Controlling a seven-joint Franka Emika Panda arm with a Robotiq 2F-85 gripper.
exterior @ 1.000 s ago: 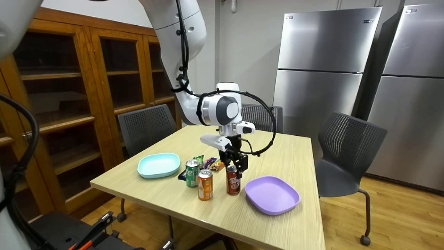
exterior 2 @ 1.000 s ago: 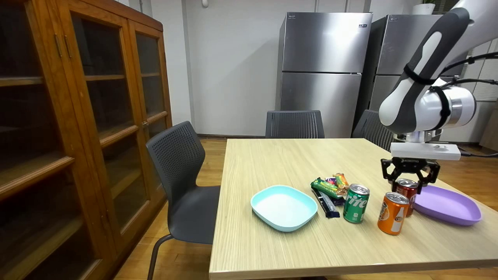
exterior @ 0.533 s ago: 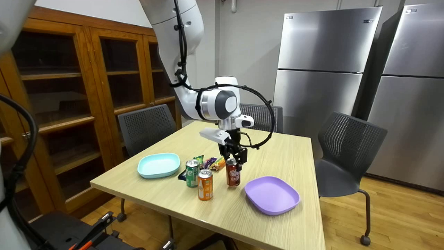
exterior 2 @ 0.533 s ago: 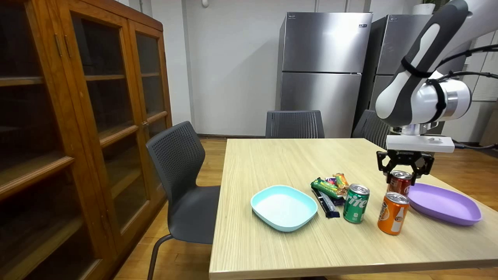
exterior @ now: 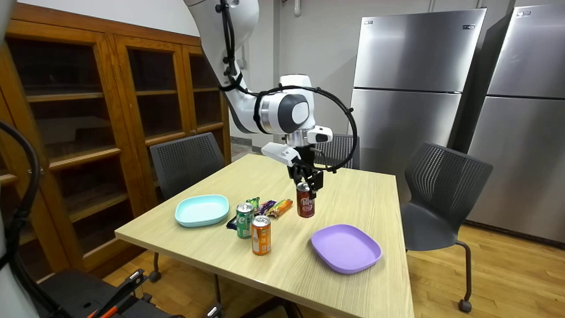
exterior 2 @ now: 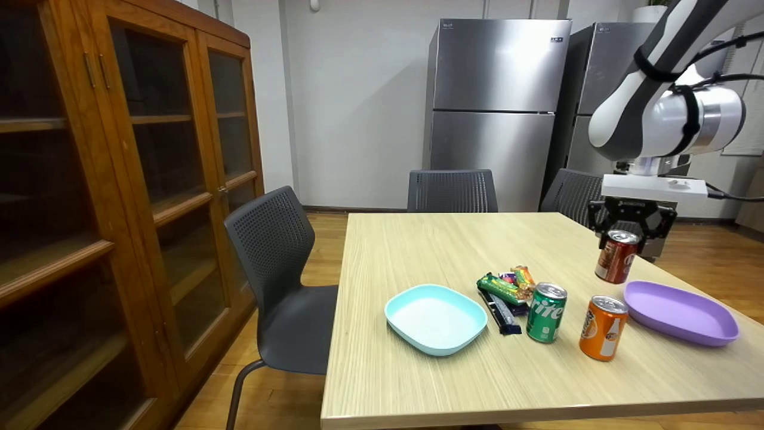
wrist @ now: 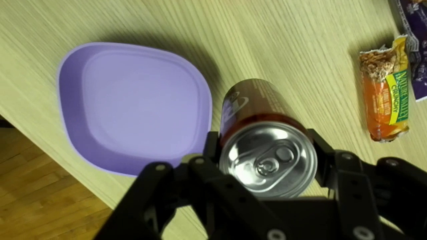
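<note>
Clamped the dark red soda can (exterior: pixel 305 205) upright in the black gripper (wrist: pixel 265 150), with both jaws against opposite sides just below the silver top. Positioned the same can over the right part of the light wood table (exterior: pixel 366 198), beyond and to the left of the purple plate (exterior: pixel 346 249) in both exterior views. Raised the can above the table. Located an orange can (exterior: pixel 261 235) and a green can (exterior: pixel 245 223), both upright, to the near left of the gripper. Identified wrapped snack bars (exterior: pixel 280 208) in a pile left of the clamped can, and a light blue plate (exterior: pixel 202 211) leftmost on the table. Noted a wooden cabinet (exterior: pixel 121 110) along the left and a steel refrigerator (exterior: pixel 410 106) at the far side.
</note>
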